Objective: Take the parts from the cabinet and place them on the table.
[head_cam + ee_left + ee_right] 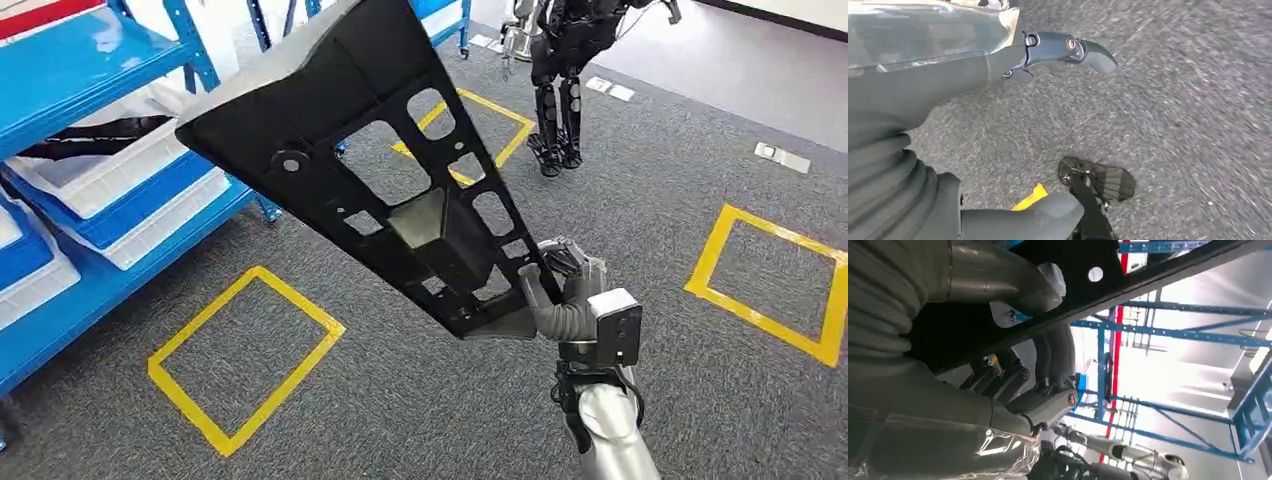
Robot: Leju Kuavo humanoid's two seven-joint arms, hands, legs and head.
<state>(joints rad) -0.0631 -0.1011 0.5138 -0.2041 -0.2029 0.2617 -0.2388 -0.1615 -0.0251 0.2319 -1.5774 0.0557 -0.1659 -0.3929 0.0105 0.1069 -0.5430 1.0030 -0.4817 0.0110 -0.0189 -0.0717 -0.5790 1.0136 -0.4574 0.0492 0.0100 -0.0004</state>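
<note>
Item: black perforated part (380,170), long flat panel with cut-outs, carried above the grey carpet (420,400), clear of the blue cabinet (90,60); table not visible
Right hand (560,285): clasps the part's near narrow end, thumb on top, fingers (1048,360) wrapped beneath
Left hand (1058,50): holds nothing, fingers loosely extended over the floor
Handling advice: long overhang beyond the grip likely levers on the wrist; keep grasp firm, carry level, turn slowly

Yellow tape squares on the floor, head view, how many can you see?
3. One square lies near the blue rack, one at the right, one farther back, partly behind the black part. More may be hidden.
</note>
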